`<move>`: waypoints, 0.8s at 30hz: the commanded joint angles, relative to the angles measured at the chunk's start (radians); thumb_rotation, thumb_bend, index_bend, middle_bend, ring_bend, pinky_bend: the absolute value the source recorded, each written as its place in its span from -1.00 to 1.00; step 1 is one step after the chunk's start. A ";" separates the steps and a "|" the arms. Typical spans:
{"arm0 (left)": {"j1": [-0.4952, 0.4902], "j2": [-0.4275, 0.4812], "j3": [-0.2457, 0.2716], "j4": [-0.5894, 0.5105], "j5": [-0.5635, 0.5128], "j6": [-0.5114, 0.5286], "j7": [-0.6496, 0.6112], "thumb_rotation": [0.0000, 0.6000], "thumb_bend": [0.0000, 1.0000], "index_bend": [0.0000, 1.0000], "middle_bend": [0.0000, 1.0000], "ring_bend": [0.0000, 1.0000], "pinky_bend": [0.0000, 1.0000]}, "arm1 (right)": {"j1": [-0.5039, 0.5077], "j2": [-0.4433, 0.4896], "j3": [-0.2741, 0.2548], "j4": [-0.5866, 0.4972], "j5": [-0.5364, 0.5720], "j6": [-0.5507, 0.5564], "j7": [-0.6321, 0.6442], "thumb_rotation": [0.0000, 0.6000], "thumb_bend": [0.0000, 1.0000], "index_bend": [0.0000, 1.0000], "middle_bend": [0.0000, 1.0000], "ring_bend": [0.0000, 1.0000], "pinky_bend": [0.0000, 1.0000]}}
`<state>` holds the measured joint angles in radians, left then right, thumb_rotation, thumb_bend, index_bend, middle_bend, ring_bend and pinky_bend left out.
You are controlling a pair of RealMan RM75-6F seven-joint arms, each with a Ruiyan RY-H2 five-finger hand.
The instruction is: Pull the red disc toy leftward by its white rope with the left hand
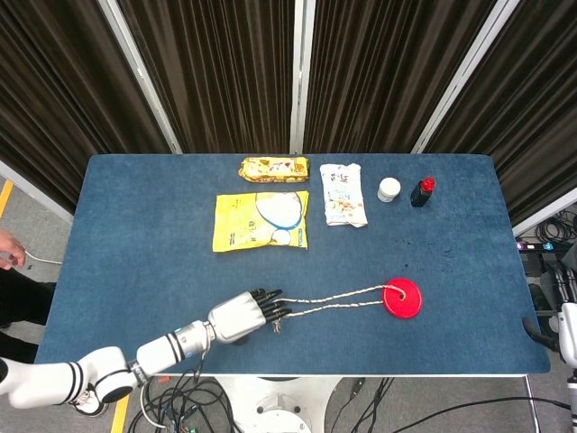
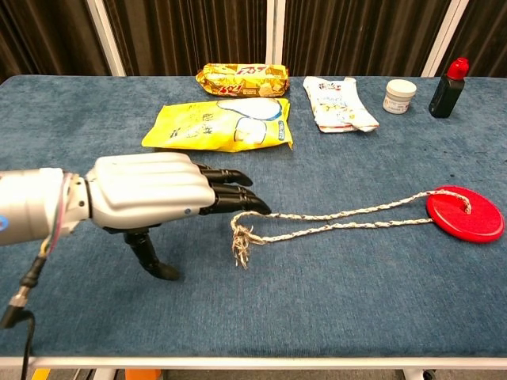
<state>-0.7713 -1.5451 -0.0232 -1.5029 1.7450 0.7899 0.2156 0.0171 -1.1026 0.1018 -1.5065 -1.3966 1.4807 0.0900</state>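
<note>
The red disc toy (image 1: 402, 298) (image 2: 464, 213) lies flat at the table's front right. Its white rope (image 1: 335, 300) (image 2: 348, 221) runs leftward as a doubled strand to a frayed knot (image 1: 277, 317) (image 2: 240, 243). My left hand (image 1: 242, 317) (image 2: 154, 194) hovers palm down just left of the knot, fingers stretched out and apart, their dark tips over the rope's loop end. The thumb points down toward the cloth. It holds nothing. My right hand (image 1: 565, 329) shows only as a sliver at the head view's right edge, off the table.
Along the back stand a yellow snack bag (image 1: 261, 219), an orange wrapped pack (image 1: 273, 168), a white pouch (image 1: 343, 194), a small white jar (image 1: 389, 189) and a dark red-capped bottle (image 1: 422, 191). The blue cloth table (image 1: 144, 234) ends close in front of the rope.
</note>
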 commanded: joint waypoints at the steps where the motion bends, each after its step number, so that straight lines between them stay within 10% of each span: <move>1: -0.026 -0.023 0.000 0.038 -0.016 -0.027 0.022 1.00 -0.71 -0.83 -0.78 -0.97 -0.52 | -0.002 0.000 0.002 0.006 0.002 0.002 0.007 1.00 -0.73 -1.00 -1.00 -1.00 -1.00; 17: -0.065 -0.016 0.024 0.049 -0.081 -0.050 0.069 1.00 -0.71 -0.83 -0.54 -0.97 -0.52 | -0.001 -0.021 0.004 0.048 0.006 -0.011 0.044 1.00 -0.72 -1.00 -1.00 -1.00 -1.00; 24: -0.073 -0.012 0.027 0.039 -0.117 -0.056 0.080 1.00 -0.69 -0.80 -0.03 -0.84 -0.52 | -0.004 -0.021 0.006 0.049 0.009 -0.006 0.042 1.00 -0.71 -1.00 -1.00 -1.00 -1.00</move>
<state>-0.8433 -1.5574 0.0029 -1.4633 1.6292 0.7329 0.2955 0.0130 -1.1240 0.1076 -1.4578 -1.3879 1.4744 0.1323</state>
